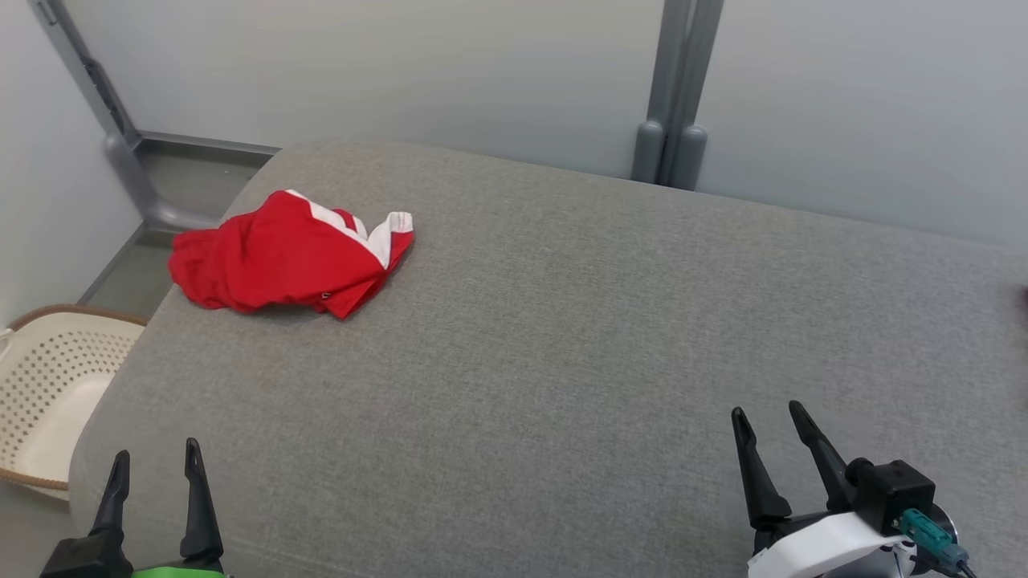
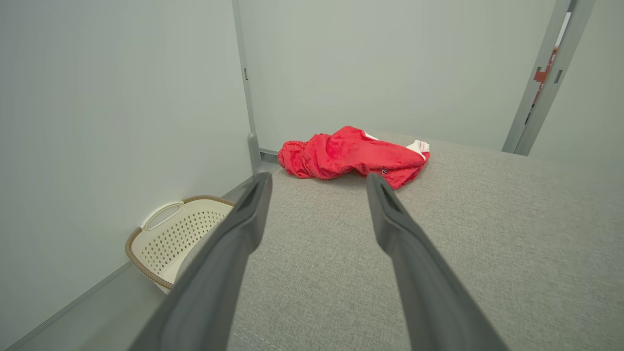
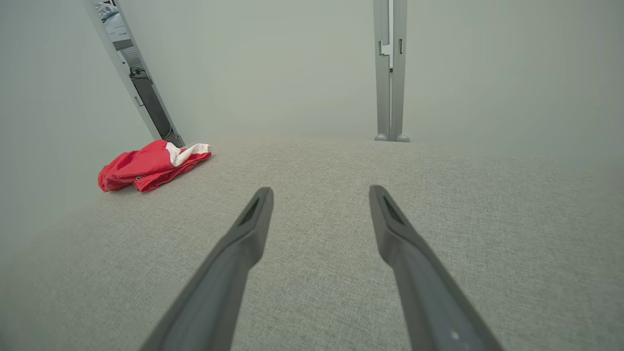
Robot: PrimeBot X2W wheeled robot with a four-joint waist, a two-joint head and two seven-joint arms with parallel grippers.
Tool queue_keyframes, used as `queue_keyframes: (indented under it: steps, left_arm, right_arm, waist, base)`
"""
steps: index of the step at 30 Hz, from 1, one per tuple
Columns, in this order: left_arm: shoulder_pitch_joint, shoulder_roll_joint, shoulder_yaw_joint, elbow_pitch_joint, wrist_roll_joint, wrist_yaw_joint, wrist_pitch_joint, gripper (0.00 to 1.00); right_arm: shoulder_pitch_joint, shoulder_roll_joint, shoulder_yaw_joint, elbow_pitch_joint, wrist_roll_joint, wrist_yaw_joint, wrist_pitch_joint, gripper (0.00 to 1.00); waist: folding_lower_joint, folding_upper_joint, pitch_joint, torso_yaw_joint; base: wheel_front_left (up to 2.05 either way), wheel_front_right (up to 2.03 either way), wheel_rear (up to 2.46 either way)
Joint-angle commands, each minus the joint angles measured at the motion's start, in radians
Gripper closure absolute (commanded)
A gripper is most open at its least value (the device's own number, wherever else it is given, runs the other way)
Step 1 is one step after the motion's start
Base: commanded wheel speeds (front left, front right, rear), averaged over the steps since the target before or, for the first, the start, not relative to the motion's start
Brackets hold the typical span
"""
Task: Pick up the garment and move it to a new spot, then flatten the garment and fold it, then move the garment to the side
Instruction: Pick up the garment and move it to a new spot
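Head view: a crumpled red fabric garment with white trim (image 1: 285, 257) lies at the far left corner of the grey cloth-covered surface (image 1: 562, 337). The left gripper (image 1: 156, 448) and right gripper (image 1: 765, 408) are spread wide and empty at the near edge. A cream perforated plastic basket (image 1: 48, 385) sits on the floor to the left.
Left wrist view: bare cloth lies before the garment.
Right wrist view: the garment is far left, well apart.

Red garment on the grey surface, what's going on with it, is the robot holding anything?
Nothing is being handled right now. The red and white garment lies bunched up, not flat, near the far left corner of the grey padded surface. The left gripper and the right gripper are both open and empty at the near edge, well apart from the garment. A perforated cream basket sits on the floor to the left of the surface.
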Motion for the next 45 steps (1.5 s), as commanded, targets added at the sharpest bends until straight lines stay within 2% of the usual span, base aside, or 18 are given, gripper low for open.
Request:
queue_keyframes:
  steps: [1,12,23,34,45]
  left_arm:
    - [0.007,0.005,0.005,0.000,0.004,-0.003,0.001,0.00]
    - [0.011,-0.001,0.016,-0.003,0.001,0.001,0.001,0.00]
    - [0.002,-0.004,0.022,-0.002,0.001,0.001,0.001,0.00]
    - [-0.151,0.014,0.025,0.006,-0.024,-0.009,0.001,0.00]
    - [-0.509,0.085,0.024,0.101,-0.056,-0.018,0.000,0.00]
  right_arm:
    - [-0.002,-0.001,0.000,0.001,-0.009,-0.002,-0.003,0.00]
    - [-0.012,0.001,0.008,0.003,-0.014,-0.002,-0.003,0.00]
    - [-0.020,0.001,0.019,0.008,-0.010,-0.002,-0.003,0.00]
    - [-0.052,-0.033,0.001,-0.002,-0.021,-0.002,-0.003,0.00]
    - [-0.127,-0.102,-0.017,-0.043,-0.030,-0.002,0.004,0.00]
  waist:
    - [0.0000,0.0000,0.010,0.046]
    - [0.0000,0.0000,0.020,0.091]
    - [0.0000,0.0000,0.030,0.087]
    - [0.0000,0.0000,0.100,0.007]
    - [0.0000,0.0000,0.284,-0.133]
  base:
    - [0.00,0.00,0.00]
    - [0.00,0.00,0.00]
    - [0.00,0.00,0.00]
    - [0.00,0.00,0.00]
    - [0.00,0.00,0.00]
